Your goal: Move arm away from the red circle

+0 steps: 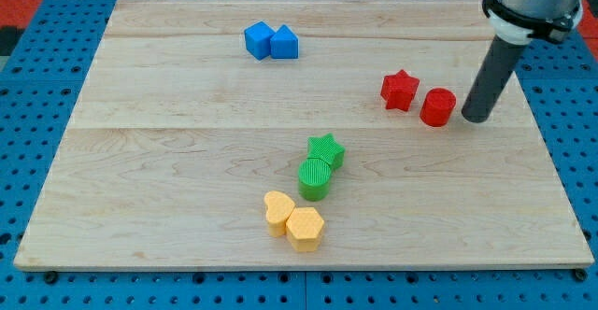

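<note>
The red circle point(437, 106) is a short red cylinder on the wooden board point(187, 161) at the view's right. My tip point(474, 118) rests on the board just to the right of the red circle, a small gap apart. The dark rod rises from it toward the view's top right. A red star point(400, 90) sits just left of the red circle.
Two blue blocks point(271, 41) touch each other near the view's top centre. A green star point(326, 150) and a green circle point(315, 178) sit together at the centre. A yellow heart point(277, 211) and a yellow hexagon point(305, 228) lie below them. Blue pegboard point(28, 161) surrounds the board.
</note>
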You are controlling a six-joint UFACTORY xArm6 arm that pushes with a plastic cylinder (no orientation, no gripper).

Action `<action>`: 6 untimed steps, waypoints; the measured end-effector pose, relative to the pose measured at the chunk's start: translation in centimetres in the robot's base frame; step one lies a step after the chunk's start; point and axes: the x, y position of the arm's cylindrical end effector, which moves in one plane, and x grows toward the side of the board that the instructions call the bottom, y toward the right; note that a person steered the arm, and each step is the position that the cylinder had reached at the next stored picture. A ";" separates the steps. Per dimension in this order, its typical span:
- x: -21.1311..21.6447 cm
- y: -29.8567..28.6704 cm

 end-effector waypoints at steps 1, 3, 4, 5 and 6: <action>-0.8 -2.6; 4.3 -0.3; 8.3 -1.1; 10.2 -4.6; 11.3 -7.8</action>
